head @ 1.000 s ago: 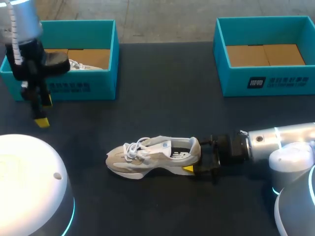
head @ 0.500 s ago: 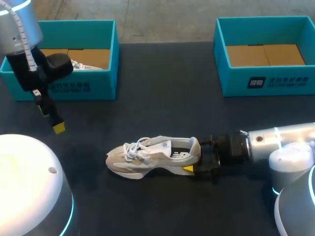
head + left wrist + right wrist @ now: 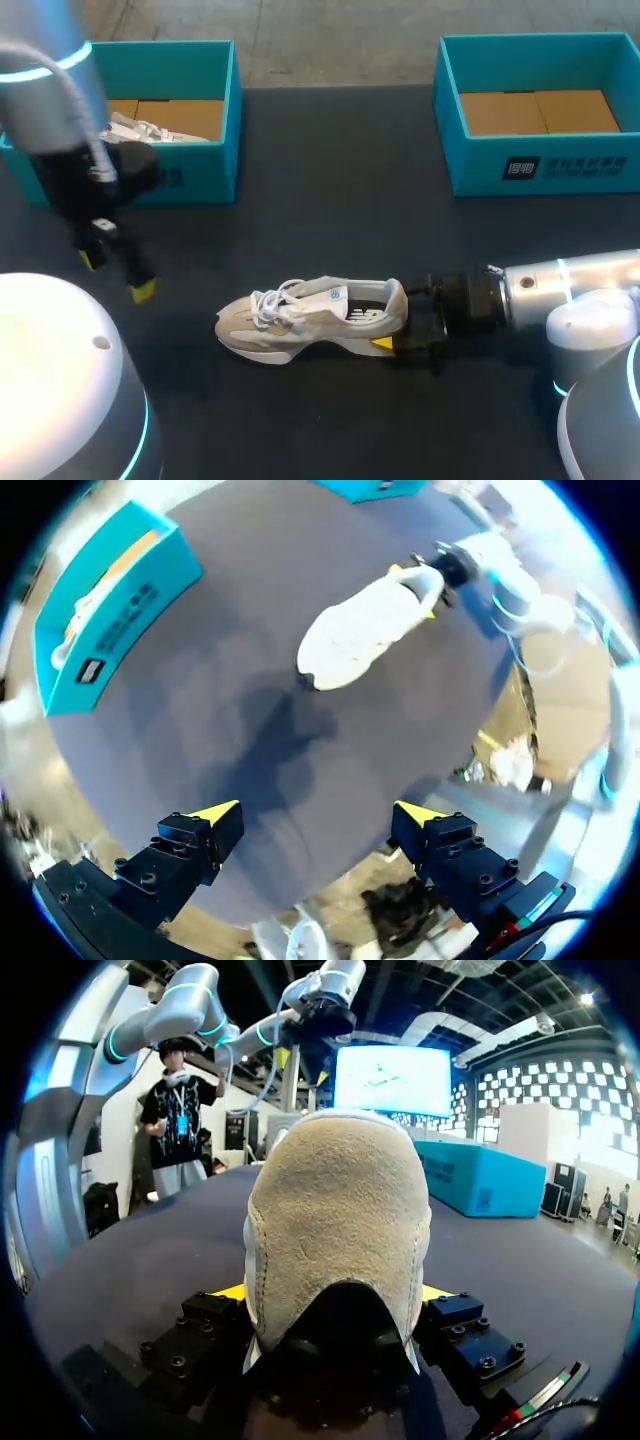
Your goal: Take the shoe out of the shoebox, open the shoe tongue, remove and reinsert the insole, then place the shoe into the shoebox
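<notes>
**A:** Where does it all stand?

**B:** The left claw (image 3: 115, 275) hangs over the left side of the bench (image 3: 300, 180), fingers apart and empty. Mid-bench the shoe (image 3: 310, 315) stands on its sole, toe toward that claw. The right claw (image 3: 398, 332) is clamped on its heel.

**A:** So the tongue comes next?

**B:** I judge so. The right claw should pin the heel down firmly. The left should come in from above the laces (image 3: 268, 300), pinch only the tongue (image 3: 330, 293), and draw it up and toeward, slowly, so the shoe neither tips nor slides.
</notes>
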